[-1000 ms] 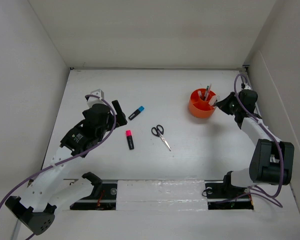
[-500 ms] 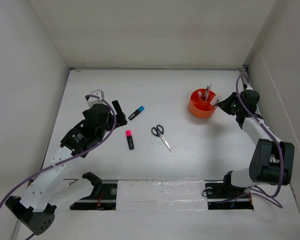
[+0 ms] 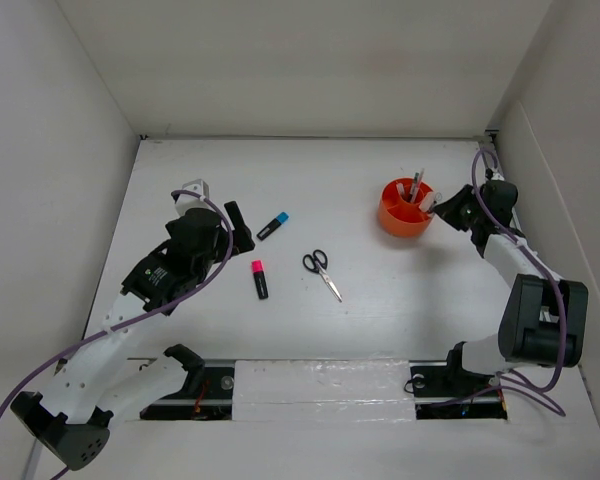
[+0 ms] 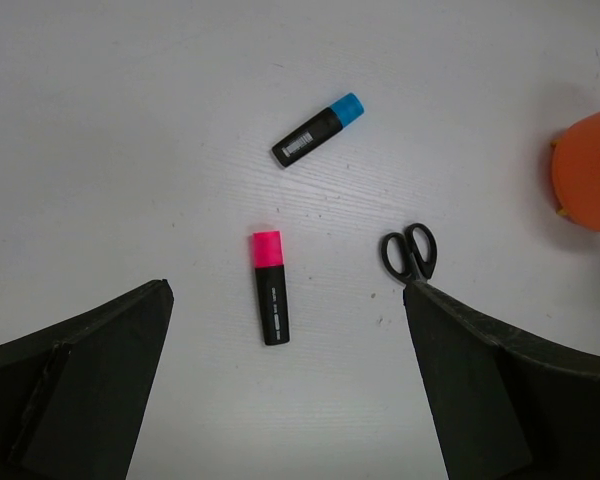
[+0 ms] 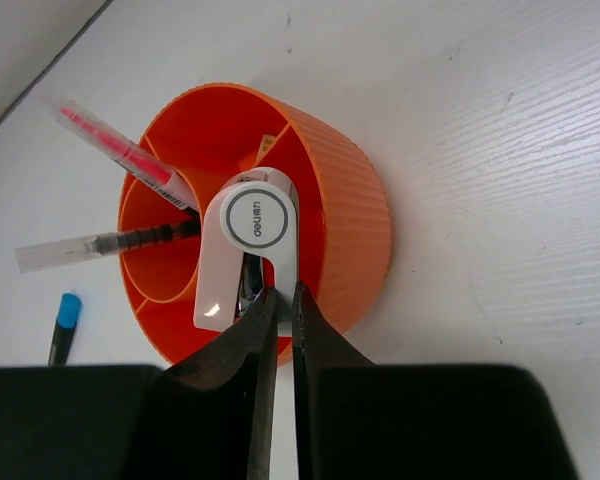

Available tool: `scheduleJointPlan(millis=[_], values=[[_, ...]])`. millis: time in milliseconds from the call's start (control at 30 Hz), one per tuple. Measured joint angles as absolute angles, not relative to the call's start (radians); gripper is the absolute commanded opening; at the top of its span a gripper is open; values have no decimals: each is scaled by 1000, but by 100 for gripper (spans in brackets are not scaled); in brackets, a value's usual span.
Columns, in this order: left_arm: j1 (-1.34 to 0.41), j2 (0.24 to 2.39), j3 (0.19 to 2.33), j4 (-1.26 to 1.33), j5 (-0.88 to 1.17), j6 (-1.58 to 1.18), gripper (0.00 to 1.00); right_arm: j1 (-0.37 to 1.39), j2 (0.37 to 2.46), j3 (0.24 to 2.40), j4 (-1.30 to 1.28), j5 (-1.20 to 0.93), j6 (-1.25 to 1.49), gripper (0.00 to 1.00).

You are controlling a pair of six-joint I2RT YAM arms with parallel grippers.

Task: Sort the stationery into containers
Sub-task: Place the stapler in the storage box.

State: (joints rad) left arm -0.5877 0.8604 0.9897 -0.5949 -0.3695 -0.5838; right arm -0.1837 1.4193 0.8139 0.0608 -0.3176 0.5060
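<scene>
Where wht item (image 5: pixel 242 255) sits in tub (image 5: pixel 350 230): "deli".

Tub (image 5: pixel 340 210), ahead of right gripper (image 5: pixel 284 292): orange, ribbed outer wall.
Piece (image 5: pixel 245 250) at its fingertips: white, grey ring.
Highlighter (image 4: pixel 269 286), ahead of left gripper (image 4: pixel 285 295): pink cap, black body.
Marker (image 4: pixel 317 130), farther ahead: blue cap, black body, white label.
Scissors (image 4: pixel 409 252), by its right finger: black handles.
Table (image 4: pixel 130 120): white.

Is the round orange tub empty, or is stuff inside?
Not empty. The round orange plastic tub holds a pink pen, a clear dark-inked pen and a white gadget.
</scene>
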Motion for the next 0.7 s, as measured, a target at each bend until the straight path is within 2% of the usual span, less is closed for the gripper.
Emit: scheduleJointPlan(millis=[33, 300, 600, 700], values=[[-588, 860, 990, -595, -369, -583, 100, -184, 1422, 814, 62, -319, 509, 17], [-588, 860, 990, -587, -366, -583, 100, -184, 1423, 807, 60, -323, 516, 39], [-588, 860, 990, -587, -366, -583, 100, -185, 1423, 805, 60, -322, 516, 39], [-588, 860, 990, -587, -366, -583, 100, -185, 1423, 805, 61, -321, 517, 30]])
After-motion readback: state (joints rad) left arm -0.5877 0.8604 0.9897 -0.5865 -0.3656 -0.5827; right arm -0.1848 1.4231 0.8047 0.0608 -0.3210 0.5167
